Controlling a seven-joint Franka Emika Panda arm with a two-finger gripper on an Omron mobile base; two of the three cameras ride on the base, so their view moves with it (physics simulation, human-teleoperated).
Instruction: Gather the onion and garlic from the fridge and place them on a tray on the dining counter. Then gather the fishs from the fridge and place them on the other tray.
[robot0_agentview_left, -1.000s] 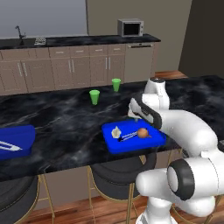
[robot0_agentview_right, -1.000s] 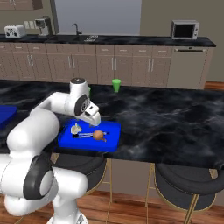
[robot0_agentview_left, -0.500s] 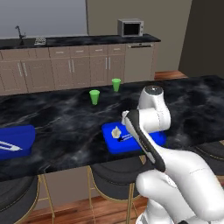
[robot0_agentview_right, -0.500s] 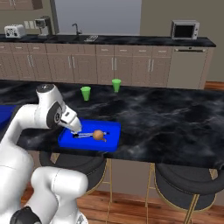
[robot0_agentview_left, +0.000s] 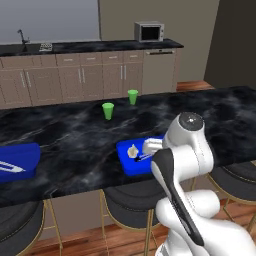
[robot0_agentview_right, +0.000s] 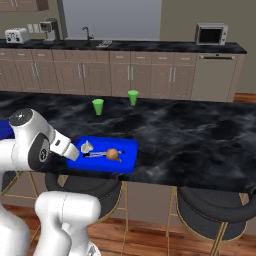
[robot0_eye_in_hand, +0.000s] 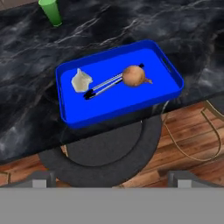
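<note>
The onion (robot0_eye_in_hand: 134, 75) and garlic (robot0_eye_in_hand: 81, 81) lay in the blue tray (robot0_eye_in_hand: 113, 105) on the counter (robot0_eye_in_hand: 131, 26); the tool was open (holding nothing). Next, I judge, the fridge for fish.

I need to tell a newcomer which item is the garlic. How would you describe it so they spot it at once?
On the black marble dining counter sits a blue tray near the front edge. The garlic lies at one end of it: a pale, whitish, lumpy bulb, unlike the round orange-brown onion and the thin dark-and-silver utensil beside it.
</note>
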